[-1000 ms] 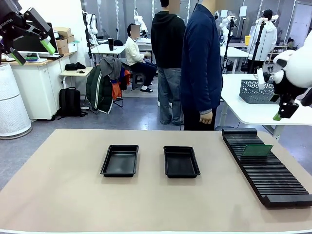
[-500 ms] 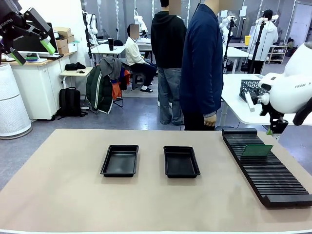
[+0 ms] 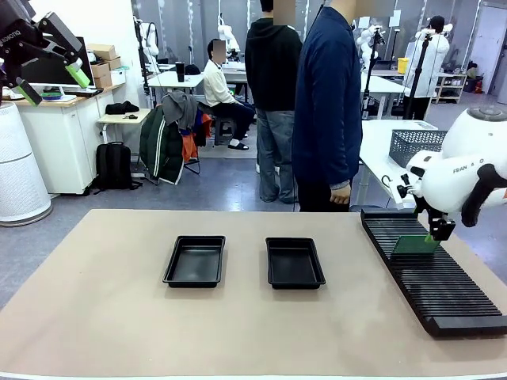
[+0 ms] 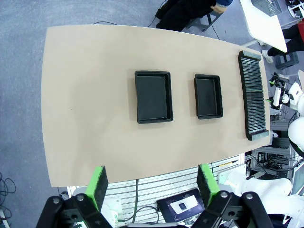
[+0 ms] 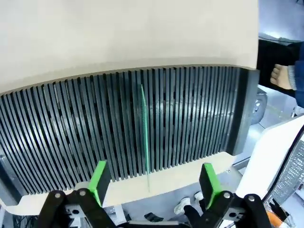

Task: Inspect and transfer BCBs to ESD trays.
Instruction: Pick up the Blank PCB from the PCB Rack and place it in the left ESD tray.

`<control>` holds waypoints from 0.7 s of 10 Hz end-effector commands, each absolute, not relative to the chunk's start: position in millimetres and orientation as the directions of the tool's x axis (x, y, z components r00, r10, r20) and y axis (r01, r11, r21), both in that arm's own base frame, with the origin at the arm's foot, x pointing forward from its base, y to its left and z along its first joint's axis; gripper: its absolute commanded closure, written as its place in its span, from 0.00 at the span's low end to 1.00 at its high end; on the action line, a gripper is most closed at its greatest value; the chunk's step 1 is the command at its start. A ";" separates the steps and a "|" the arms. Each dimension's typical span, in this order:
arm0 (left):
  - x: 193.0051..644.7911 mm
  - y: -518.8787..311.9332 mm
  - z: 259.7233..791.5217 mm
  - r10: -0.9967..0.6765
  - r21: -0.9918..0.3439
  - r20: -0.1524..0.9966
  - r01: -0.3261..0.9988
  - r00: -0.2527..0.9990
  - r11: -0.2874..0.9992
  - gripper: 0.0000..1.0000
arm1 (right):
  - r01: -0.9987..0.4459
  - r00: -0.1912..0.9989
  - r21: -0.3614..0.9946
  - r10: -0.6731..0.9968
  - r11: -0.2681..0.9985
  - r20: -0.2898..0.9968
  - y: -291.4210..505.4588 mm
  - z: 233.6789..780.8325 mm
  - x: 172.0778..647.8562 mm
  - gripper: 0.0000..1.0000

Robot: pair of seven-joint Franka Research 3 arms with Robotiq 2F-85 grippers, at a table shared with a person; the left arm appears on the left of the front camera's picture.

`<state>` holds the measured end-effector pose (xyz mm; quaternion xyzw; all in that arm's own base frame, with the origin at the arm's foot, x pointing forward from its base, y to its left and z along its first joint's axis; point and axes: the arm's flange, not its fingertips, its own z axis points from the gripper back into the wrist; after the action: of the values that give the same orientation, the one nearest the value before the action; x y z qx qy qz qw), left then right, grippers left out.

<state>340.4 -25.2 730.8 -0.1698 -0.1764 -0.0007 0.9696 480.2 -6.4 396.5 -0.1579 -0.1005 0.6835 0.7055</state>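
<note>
Right gripper (image 5: pixel 154 179), jaws wide, hangs over the upright BCB (image 5: pixel 144 128) in the rack (image 5: pixel 204 114).

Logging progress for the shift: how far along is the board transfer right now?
Done: nothing yet; both ESD trays sit empty. In hand: the right gripper, jaws open, hangs just over the one BCB standing in the slotted rack, not gripping it. Remaining: grasping, inspecting and traying it. The left gripper is raised, jaws open.
</note>
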 end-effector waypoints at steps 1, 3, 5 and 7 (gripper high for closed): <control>339.0 -25.2 728.2 0.064 -0.336 0.338 0.056 0.939 0.940 0.00 | -0.938 0.023 -0.346 0.995 -0.012 -0.099 -17.9 383.5 487.6 0.00; 339.0 -25.2 728.2 0.064 -0.336 0.338 0.056 0.939 0.940 0.00 | -0.950 0.020 -0.314 0.996 -0.006 -0.081 -27.0 374.1 494.9 0.00; 339.0 -25.2 728.2 0.064 -0.336 0.338 0.056 0.939 0.940 0.00 | -0.955 0.006 -0.296 0.998 -0.011 -0.059 -30.9 368.3 500.4 0.00; 339.0 -25.2 728.2 0.064 -0.336 0.338 0.056 0.939 0.940 0.00 | -0.957 0.002 -0.289 1.000 -0.007 -0.030 -34.5 366.1 505.2 0.00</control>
<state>340.4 -25.2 730.8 -0.1698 -0.1764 -0.0007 0.9696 497.3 -28.0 364.8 -0.1271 -0.0836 0.6924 0.7053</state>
